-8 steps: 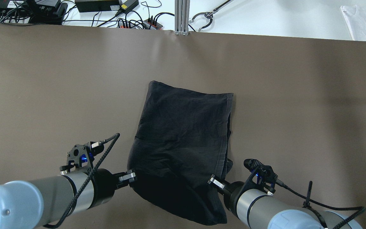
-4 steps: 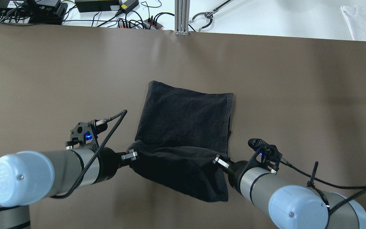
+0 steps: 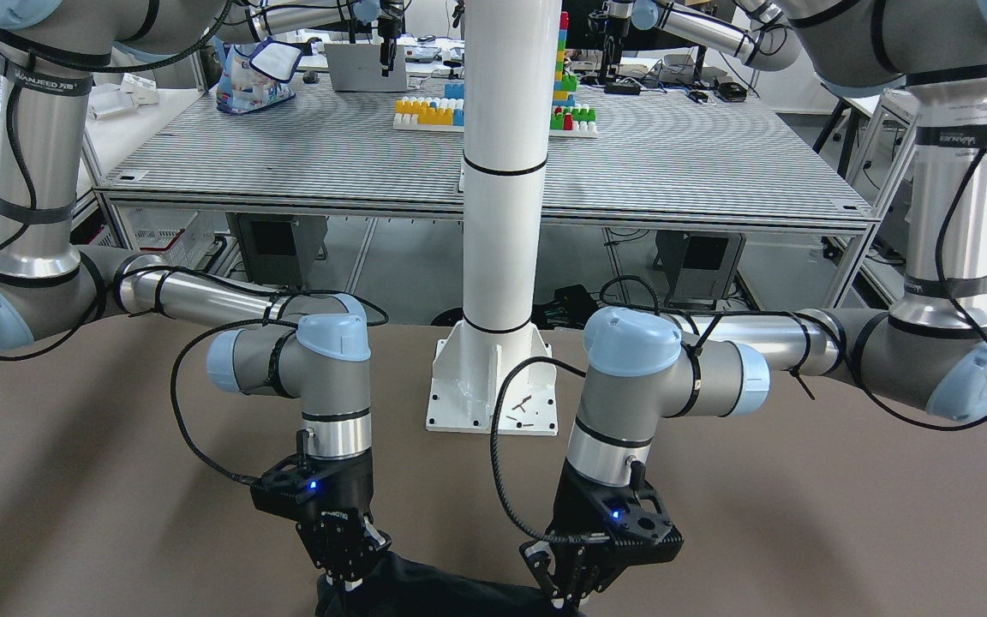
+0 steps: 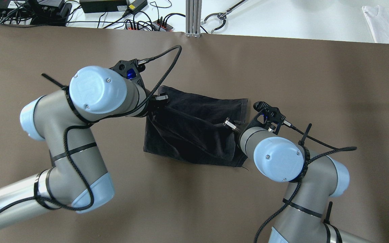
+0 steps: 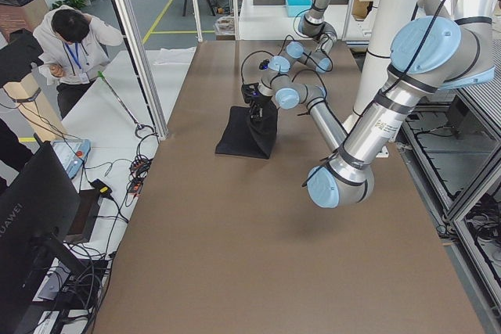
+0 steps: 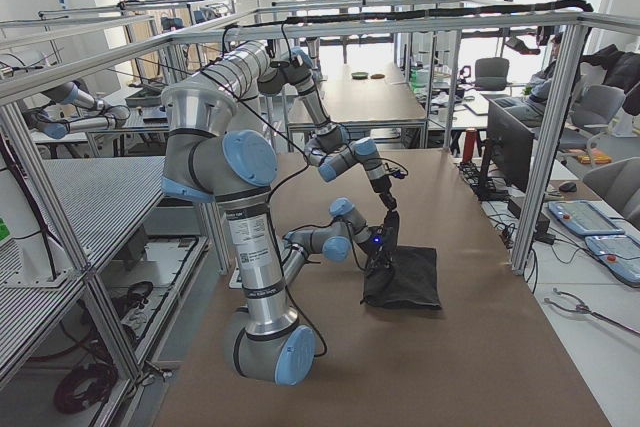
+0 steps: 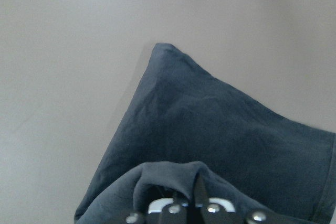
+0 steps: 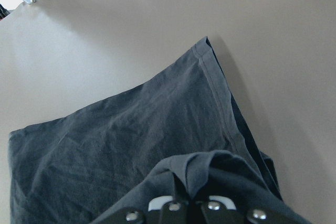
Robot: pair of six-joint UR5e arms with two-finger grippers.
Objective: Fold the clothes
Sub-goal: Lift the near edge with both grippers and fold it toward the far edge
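The clothes [image 4: 194, 130] are one black garment lying mid-table on the brown cover, its near half lifted and doubled over toward the far edge. My left gripper [image 4: 162, 98] is shut on a raised corner near the garment's far-left corner. My right gripper [image 4: 229, 123] is shut on the other raised corner, short of the far-right corner. In the left wrist view the fabric [image 7: 210, 129] bunches over the closed fingertips, and the right wrist view shows the hemmed fabric [image 8: 157, 129] draped the same way. From the front, only a strip of the garment [image 3: 451, 596] shows, between the left gripper [image 3: 566, 591] and the right gripper [image 3: 346, 583].
A white pillar on a base plate [image 3: 492, 386] stands at the robot's side of the table. An aluminium post [image 4: 193, 18], cables and power bricks [image 4: 103, 6] and a white cloth [image 4: 387, 23] lie beyond the far edge. A person [image 5: 74, 44] stands past that edge.
Both grippers have carried the garment's near edge away from the robot, toward its far edge. The garment is now doubled over and looks much shorter.
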